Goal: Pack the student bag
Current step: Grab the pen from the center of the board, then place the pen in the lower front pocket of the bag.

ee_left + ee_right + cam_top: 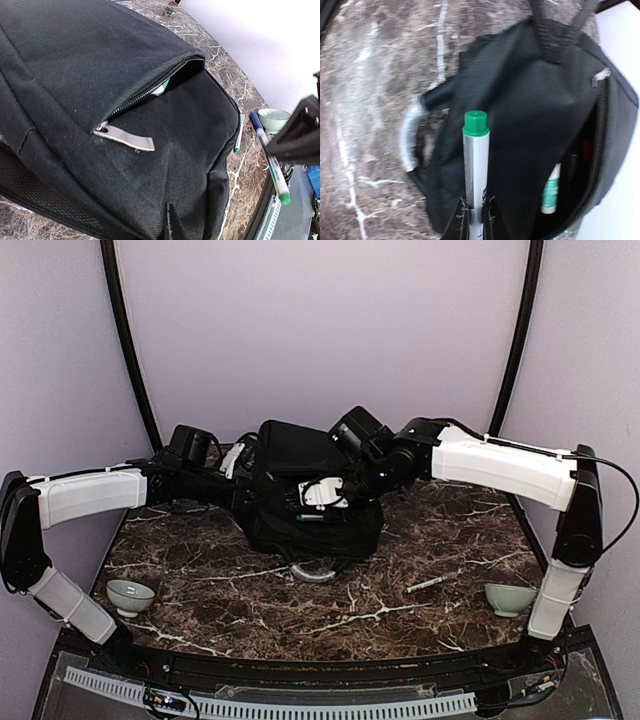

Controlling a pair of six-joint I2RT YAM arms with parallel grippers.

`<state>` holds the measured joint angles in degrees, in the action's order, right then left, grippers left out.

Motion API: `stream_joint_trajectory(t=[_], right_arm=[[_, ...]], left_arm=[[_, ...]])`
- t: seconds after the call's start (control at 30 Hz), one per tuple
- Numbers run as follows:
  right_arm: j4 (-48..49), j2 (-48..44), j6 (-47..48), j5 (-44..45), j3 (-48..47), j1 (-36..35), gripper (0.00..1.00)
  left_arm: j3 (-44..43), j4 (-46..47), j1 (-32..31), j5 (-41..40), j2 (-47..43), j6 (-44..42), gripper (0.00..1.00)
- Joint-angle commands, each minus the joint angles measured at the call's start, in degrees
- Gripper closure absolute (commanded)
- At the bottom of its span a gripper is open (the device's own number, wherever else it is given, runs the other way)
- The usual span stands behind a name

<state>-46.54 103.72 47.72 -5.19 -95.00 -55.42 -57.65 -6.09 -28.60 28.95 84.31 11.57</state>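
Observation:
The student bag (300, 465) lies in the middle of the table, black, with its grey handle loop (314, 571) toward the near side. Its zipper (140, 97) stands partly open, and a white-and-green tube (551, 190) shows inside the pocket. My left gripper (172, 222) is shut, pinching the bag's fabric at the bag's left side (240, 462). Above the bag my right gripper (476, 215) is shut on a silver marker with a green cap (475, 150). The left wrist view catches the same marker (272, 165) at its right edge.
A second green-tipped marker (432, 583) lies on the marble table (250, 605) to the right of the bag. One pale green bowl (130, 595) sits near the front left, another (508, 597) near the front right.

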Motion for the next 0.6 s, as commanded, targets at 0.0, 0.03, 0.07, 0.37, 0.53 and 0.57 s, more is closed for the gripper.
stream_joint_trajectory(t=[0.0, 0.03, 0.07, 0.37, 0.53, 0.57], right_arm=[[9.1, 4.8, -1.2, 8.2, -3.1, 1.6, 0.99], [10.7, 6.0, -1.2, 9.7, -3.4, 2.3, 0.99], [12.3, 7.1, -1.1, 11.2, -3.8, 2.8, 0.99], [26.9, 17.6, -0.5, 22.6, -9.1, 6.2, 1.0], [39.5, 16.7, -3.1, 30.3, -6.8, 7.4, 0.67], [38.0, 15.4, -4.0, 28.1, -6.2, 7.2, 0.64]], left_arm=[[-1.9, 5.0, 0.4, 2.7, -2.7, -2.0, 1.0], [-1.9, 5.0, 0.5, 2.7, -2.8, -2.0, 1.0], [-2.1, 5.0, 0.4, 2.7, -2.7, -2.0, 1.0], [-2.0, 5.0, 0.5, 3.6, -2.5, -1.6, 1.0], [-2.0, 5.1, 0.4, 3.6, -2.6, -1.8, 1.0], [-2.0, 5.2, 0.4, 3.6, -2.5, -1.8, 1.0]])
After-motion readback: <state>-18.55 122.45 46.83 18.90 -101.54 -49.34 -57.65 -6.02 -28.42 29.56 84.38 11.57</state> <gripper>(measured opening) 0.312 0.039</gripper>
